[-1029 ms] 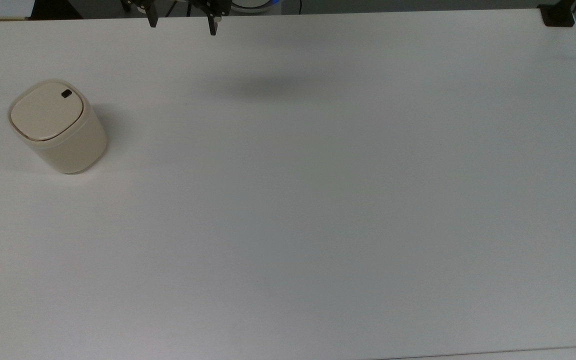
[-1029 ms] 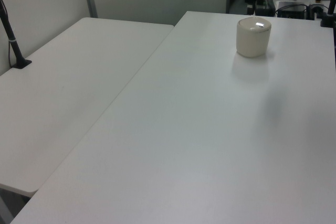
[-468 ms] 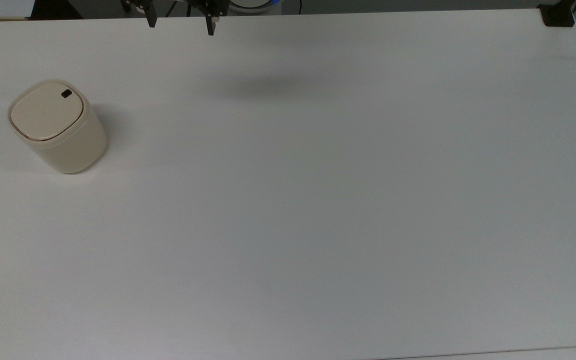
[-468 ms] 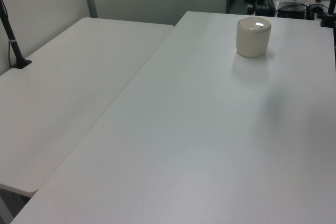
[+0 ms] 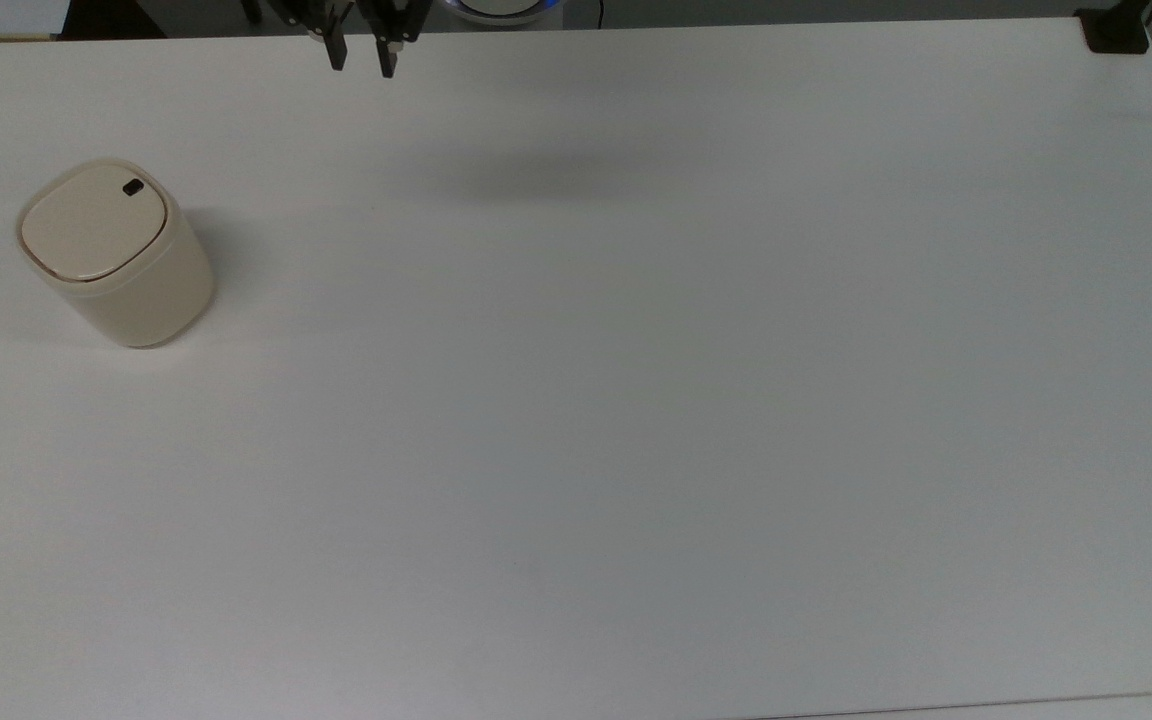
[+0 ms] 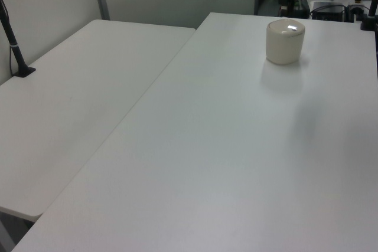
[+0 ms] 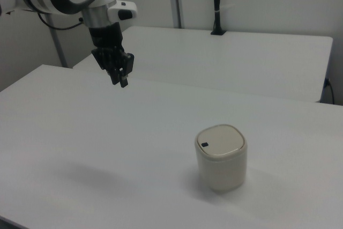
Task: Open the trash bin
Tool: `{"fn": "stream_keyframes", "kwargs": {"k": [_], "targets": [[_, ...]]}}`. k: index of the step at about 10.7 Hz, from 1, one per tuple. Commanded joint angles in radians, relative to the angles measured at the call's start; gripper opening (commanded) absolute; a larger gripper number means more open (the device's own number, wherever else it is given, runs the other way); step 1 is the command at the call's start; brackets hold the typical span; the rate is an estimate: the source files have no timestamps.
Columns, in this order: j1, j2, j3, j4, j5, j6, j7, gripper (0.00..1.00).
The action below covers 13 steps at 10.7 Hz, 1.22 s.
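Observation:
The trash bin [image 5: 111,250] is a small cream rounded tub standing upright near the top view's left edge, lid down flat, with a thin brown rim line and a black button [image 5: 133,187] at the lid's far corner. It also stands at the left view's upper right [image 6: 285,41] and the right view's lower middle [image 7: 221,156]. My gripper [image 5: 362,62] hangs in the air over the table's far edge, well to the top view's right of the bin. Its two black fingers are a narrow gap apart, holding nothing. The right view shows the gripper [image 7: 120,80] high above the table, pointing down.
The bin rests on a white table [image 5: 636,400] with nothing else on it. A black clamp [image 5: 1116,30] sits on its far right corner in the top view. A second white table [image 6: 71,104] with a black post [image 6: 15,45] adjoins it.
The two fingers have drawn much closer together, and the gripper has shifted slightly. The bin has not moved and its lid stays down.

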Motion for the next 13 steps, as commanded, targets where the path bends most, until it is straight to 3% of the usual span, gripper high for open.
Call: {"fn": "stream_keyframes", "kwargs": {"k": [1, 3, 6, 8, 10, 13], "targets": [[-0.012, 0.01, -0.015, 0.009, -0.065, -0.002, 0.039, 0.0], [-0.01, 0.037, -0.097, 0.008, -0.11, 0.085, 0.11, 0.0], [-0.007, 0.129, -0.26, 0.008, -0.097, 0.26, 0.101, 0.0], [-0.009, 0.191, -0.347, -0.001, -0.046, 0.364, 0.096, 0.0], [-0.01, 0.22, -0.386, -0.03, -0.025, 0.424, 0.067, 0.0], [-0.009, 0.289, -0.392, -0.046, -0.005, 0.457, 0.049, 0.0]]}}
